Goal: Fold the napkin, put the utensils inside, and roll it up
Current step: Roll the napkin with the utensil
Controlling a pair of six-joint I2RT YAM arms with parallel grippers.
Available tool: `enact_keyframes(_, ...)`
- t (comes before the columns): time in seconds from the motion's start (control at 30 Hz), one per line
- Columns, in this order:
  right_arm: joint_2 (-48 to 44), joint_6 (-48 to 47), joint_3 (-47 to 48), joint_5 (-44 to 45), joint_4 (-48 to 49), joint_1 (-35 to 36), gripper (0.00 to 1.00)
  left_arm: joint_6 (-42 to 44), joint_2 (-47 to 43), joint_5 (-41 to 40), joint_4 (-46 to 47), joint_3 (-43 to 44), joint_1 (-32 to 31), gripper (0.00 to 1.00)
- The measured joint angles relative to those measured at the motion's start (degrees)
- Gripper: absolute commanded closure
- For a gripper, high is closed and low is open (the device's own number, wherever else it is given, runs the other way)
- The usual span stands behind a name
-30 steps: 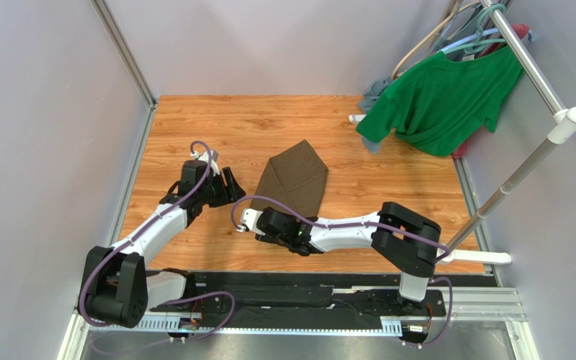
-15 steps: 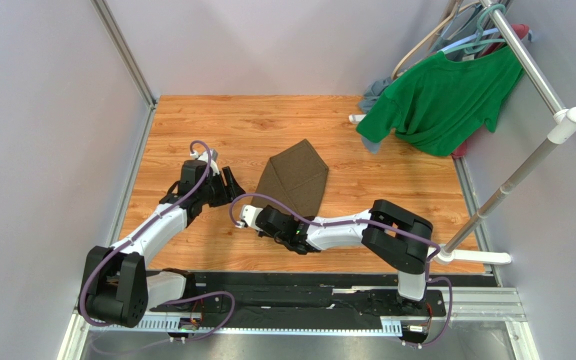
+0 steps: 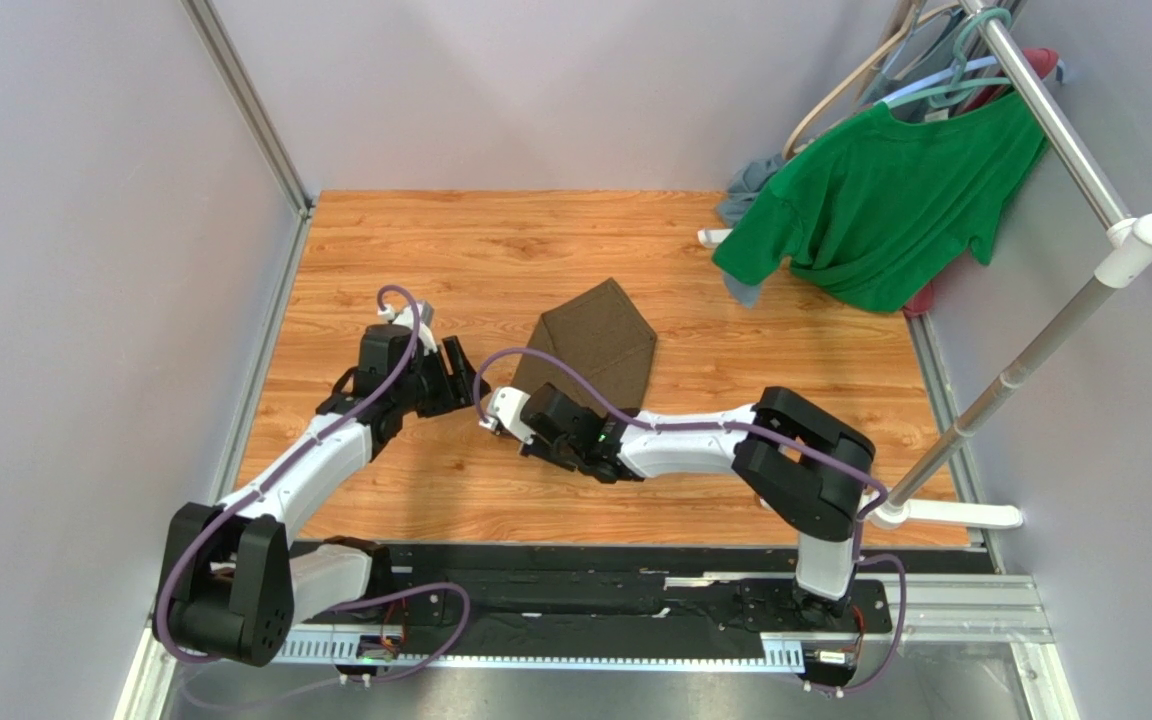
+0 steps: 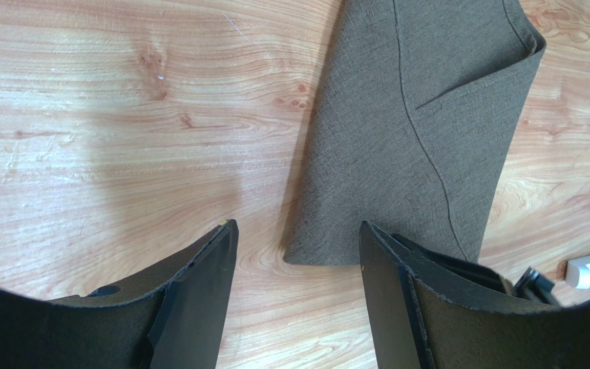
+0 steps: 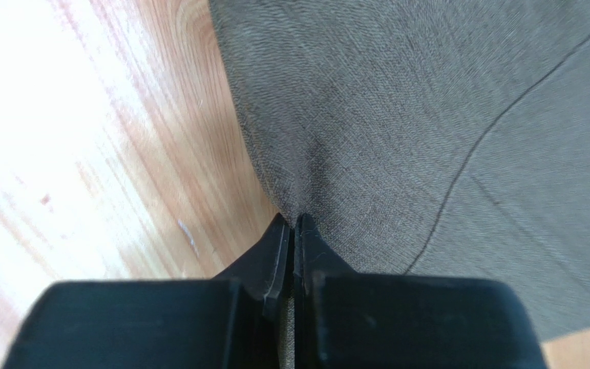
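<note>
**Right pincer has the napkin's near edge: make the fold a clean one**

From overhead, the napkin (image 3: 597, 348) lies part-folded in a five-sided shape on the wooden table (image 3: 432, 255), roughly mid-table. Your right gripper (image 3: 530, 417) is at its near-left edge, and your left gripper (image 3: 455, 375) sits just beside that same corner, apart from the cloth. No utensils show in any view, so this looks like the folding stage, with the cutlery not yet fetched.

In the left wrist view, the left gripper (image 4: 296, 231) stands wide open with nothing between its fingers. It is aimed at the napkin (image 4: 421, 115), whose near corner lies just ahead of the gap.

In the right wrist view, the right gripper (image 5: 290, 227) has its fingers pressed together on the edge of the napkin (image 5: 429, 115), and the weave puckers at the tips. It looks like a thin pinch.

Lift only slightly, so the lower layers stay flat. Carry the edge over in one smooth arc, lining it up with the opposite side. Consider pinning the near corner with the left pincer if the cloth starts to drag.
</note>
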Motion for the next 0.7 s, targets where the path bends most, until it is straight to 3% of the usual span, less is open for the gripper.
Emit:
enact_keyframes(0.33, -2.7, 7.6, 0.2, -21.1, -5.7, -8.5, 1.00, -0.3, -2.4, 0.2, 2.2, -3.2, 0.1, 0.31)
enact_keyframes(0.7, -0.7, 12.0, 3.1, -38.9, -10.4, -15.6, 1.00, -0.9, -0.7, 9.4, 8.2, -7.3, 0.0, 0.26)
